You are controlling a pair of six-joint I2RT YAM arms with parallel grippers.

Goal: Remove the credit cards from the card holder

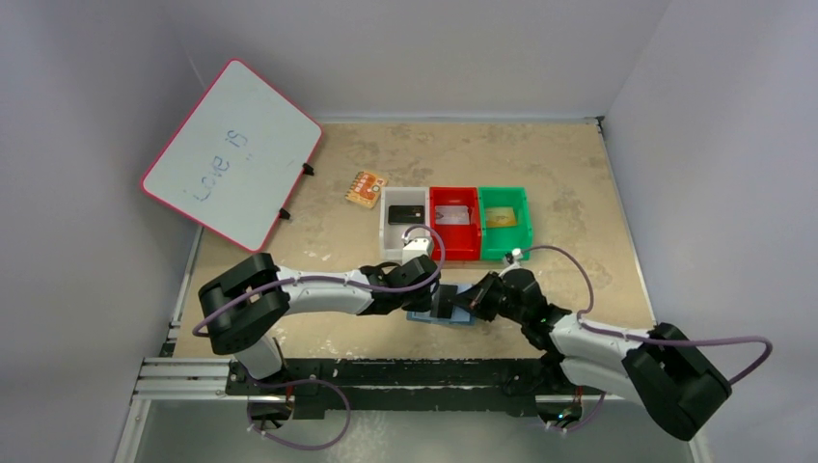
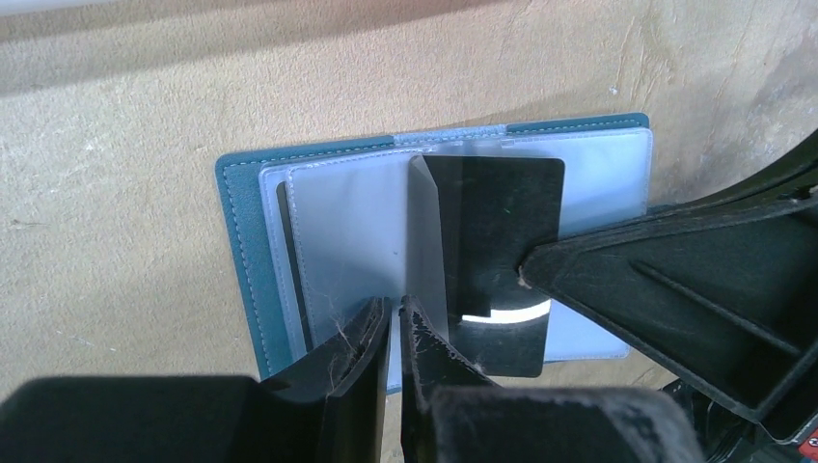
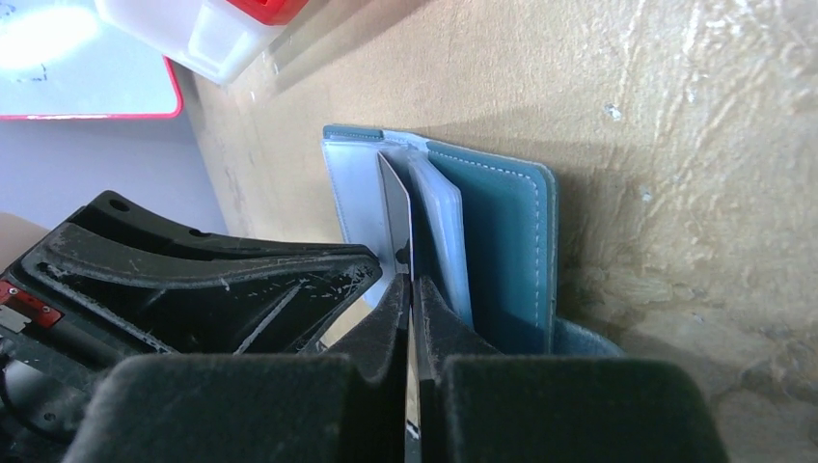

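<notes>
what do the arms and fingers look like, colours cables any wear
The left arm and right arm both have bulky black joint housings joined by white links, with a thin purple cable looping along each. The fingers are matte black, tapered and scuffed with pale scratches. Seen side-on, one has an open, ribbed triangular frame.

The top view looks steeply down from above and behind the arms' bases [image 1: 259,359] (at its bottom edge) over the whole table [image 1: 579,193], while both wrist views sit very close, facing along their own fingers [image 2: 357,376] from opposite sides at the open card holder [image 2: 236,251], which all three share.
</notes>
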